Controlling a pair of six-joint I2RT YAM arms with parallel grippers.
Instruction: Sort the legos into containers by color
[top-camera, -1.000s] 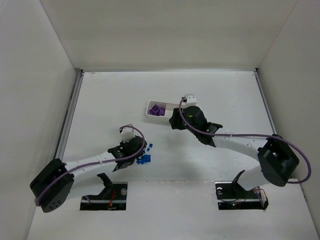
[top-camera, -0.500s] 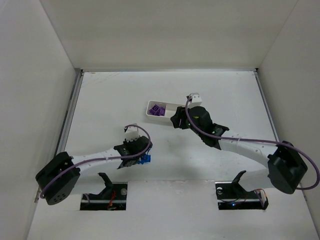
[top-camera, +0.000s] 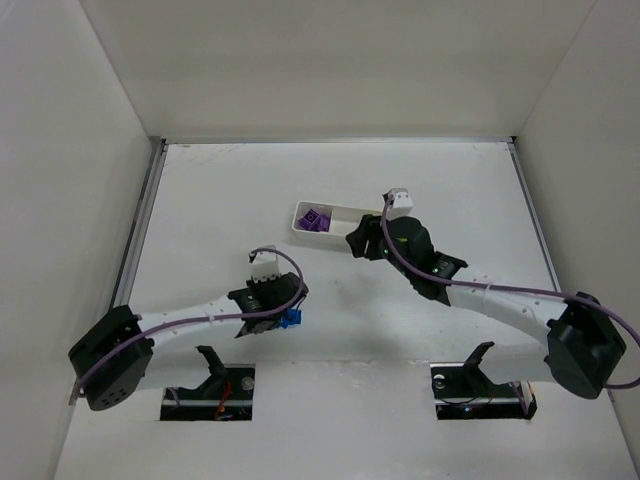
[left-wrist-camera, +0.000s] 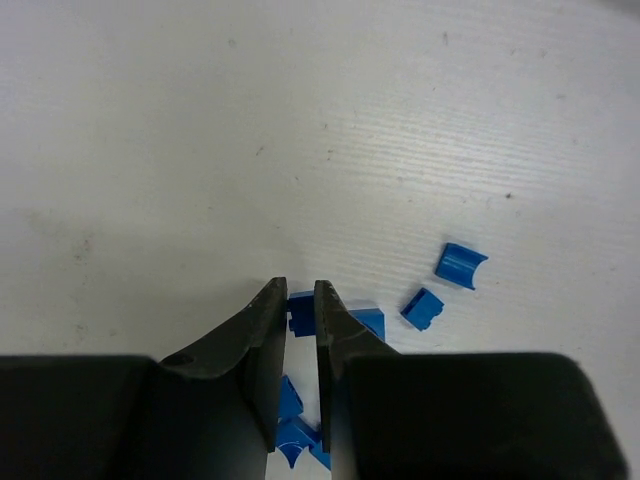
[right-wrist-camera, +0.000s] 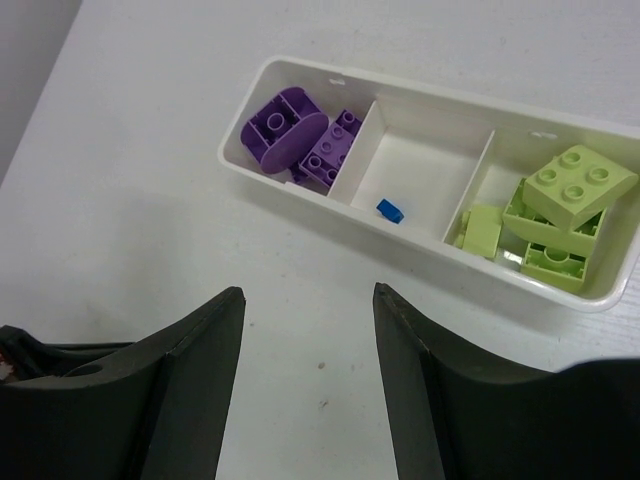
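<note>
My left gripper (left-wrist-camera: 300, 290) is down in the pile of small dark blue legos (top-camera: 291, 318), its jaws nearly closed on one blue brick (left-wrist-camera: 300, 306) at the tips. Other blue bricks (left-wrist-camera: 460, 265) lie loose to the right and under the fingers. My right gripper (right-wrist-camera: 308, 295) is open and empty, above the table just in front of the white tray (right-wrist-camera: 400, 90). The tray holds purple legos (right-wrist-camera: 300, 135) in its left compartment, one blue brick (right-wrist-camera: 391, 209) in the middle and yellow-green legos (right-wrist-camera: 565, 200) in the right. In the top view the right gripper (top-camera: 366, 240) covers the tray's (top-camera: 340, 209) right part.
White walls enclose the table on three sides. The arm bases stand at the near edge.
My left gripper has moved right onto the blue pile and covers most of it. My right gripper has shifted right along the tray.
</note>
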